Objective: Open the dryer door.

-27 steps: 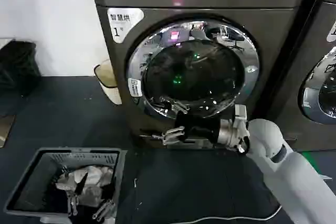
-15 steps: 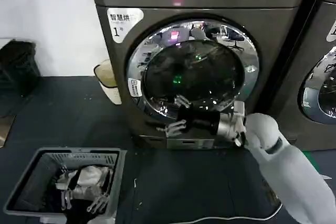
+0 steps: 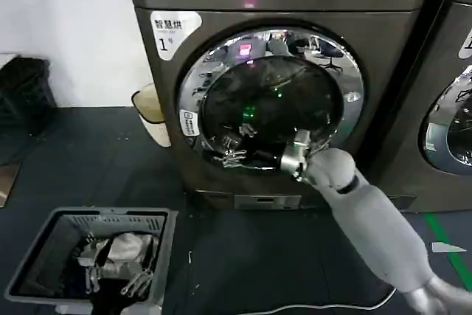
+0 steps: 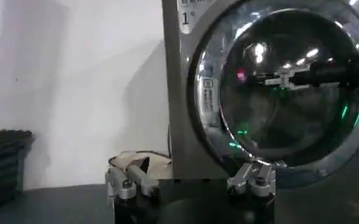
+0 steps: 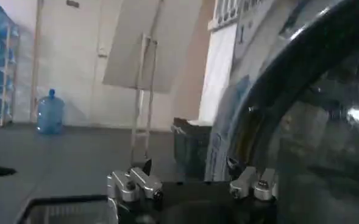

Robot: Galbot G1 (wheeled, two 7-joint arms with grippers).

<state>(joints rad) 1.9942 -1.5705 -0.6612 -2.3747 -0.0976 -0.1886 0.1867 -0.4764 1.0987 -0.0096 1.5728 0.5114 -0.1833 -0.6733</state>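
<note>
Dryer door (image 3: 269,97): shut, round chrome-ringed glass on the front of the machine marked "1".
My right gripper (image 3: 230,149): fingers spread open against the door's lower left ring, gripping nothing.
My left gripper (image 3: 136,283): low over the laundry basket (image 3: 44,245), fingers apart, empty.

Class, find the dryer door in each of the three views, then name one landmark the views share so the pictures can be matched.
Head view: dryer door at centre, right end effector at its lower rim.
Left wrist view: door fills the right side, behind the left end effector.
Right wrist view: door curves along the right edge.
Shared landmark: the chrome ring.
</note>
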